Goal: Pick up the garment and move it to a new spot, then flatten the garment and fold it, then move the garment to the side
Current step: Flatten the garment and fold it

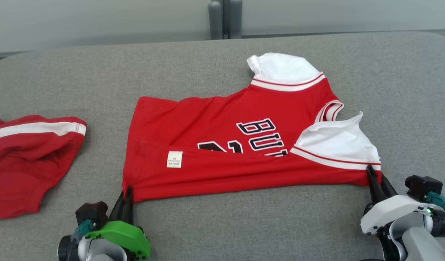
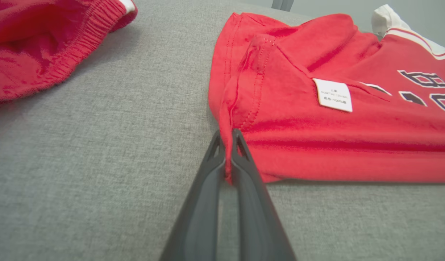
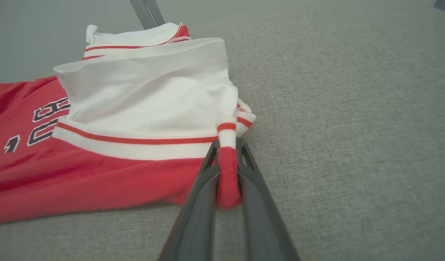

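jersey [image 1: 208, 119] lies crosswise, collar pointing right

From the head we look down across the grey surface [image 1: 244, 224]; our wrist cameras sit low and close, facing forward, both sharing the red jersey [image 1: 208, 174].

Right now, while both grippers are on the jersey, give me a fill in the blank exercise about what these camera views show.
1. The left gripper and the right gripper are both ____ on the jersey.
2. The jersey's sleeves are coloured ____.
3. In the head view, the red shorts lie on the jersey's ____ side.
4. The white label sits nearer the ____ gripper.

Missing words: shut; white; left; left.
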Robot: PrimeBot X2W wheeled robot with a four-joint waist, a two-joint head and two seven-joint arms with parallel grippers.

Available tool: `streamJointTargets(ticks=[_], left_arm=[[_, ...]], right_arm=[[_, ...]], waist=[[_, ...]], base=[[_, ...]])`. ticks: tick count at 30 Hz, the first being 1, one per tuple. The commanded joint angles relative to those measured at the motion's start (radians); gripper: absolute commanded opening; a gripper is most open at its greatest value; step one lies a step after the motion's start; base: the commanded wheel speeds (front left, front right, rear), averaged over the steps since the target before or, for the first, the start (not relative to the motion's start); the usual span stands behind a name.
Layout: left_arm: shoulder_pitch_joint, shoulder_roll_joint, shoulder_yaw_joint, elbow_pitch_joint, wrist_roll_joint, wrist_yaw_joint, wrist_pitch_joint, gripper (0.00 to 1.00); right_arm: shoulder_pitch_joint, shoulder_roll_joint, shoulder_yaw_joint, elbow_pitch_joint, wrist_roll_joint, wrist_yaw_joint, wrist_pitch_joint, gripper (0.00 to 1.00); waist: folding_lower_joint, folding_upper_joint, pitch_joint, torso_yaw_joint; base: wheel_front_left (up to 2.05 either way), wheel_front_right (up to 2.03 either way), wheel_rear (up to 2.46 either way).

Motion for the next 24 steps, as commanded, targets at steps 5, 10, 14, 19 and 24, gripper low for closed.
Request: streamJointTargets(ticks=[5, 10, 14, 19, 24], left_arm=[[0.072, 0.011, 0.034, 0.031, 0.026, 0.004, 0.0, 0.0], [0.123, 0.012, 0.051, 0.042, 0.043, 0.009, 0.0, 0.0], [0.161, 0.013, 0.066, 0.051, 0.048, 0.017, 0.0, 0.0], [0.175, 0.013, 0.068, 0.078, 0.048, 0.017, 0.0, 0.28], [0.157, 0.008, 0.073, 0.025, 0.058, 0.037, 0.0, 1.0]], right_arm=[[0.071, -0.019, 0.006, 0.009, 0.022, -0.003, 0.001, 0.0], [0.137, -0.025, 0.021, -0.008, 0.041, -0.003, 0.001, 0.0], [0.194, -0.024, 0.037, -0.028, 0.056, -0.003, 0.001, 0.0], [0.232, -0.026, 0.038, -0.035, 0.073, -0.003, 0.001, 0.39], [0.206, -0.026, -0.011, -0.055, 0.021, -0.002, 0.001, 1.0]], waist=[[0.0, 0.0, -0.131, 0.009], [0.0, 0.0, -0.188, 0.021], [0.0, 0.0, -0.205, 0.035], [0.0, 0.0, -0.198, 0.043], [0.0, 0.0, -0.172, 0.049]], base=[[0.0, 0.0, 0.0], [0.0, 0.0, 0.0], [0.0, 0.0, 0.0], [0.0, 0.0, 0.0], [0.0, 0.0, 0.0]])
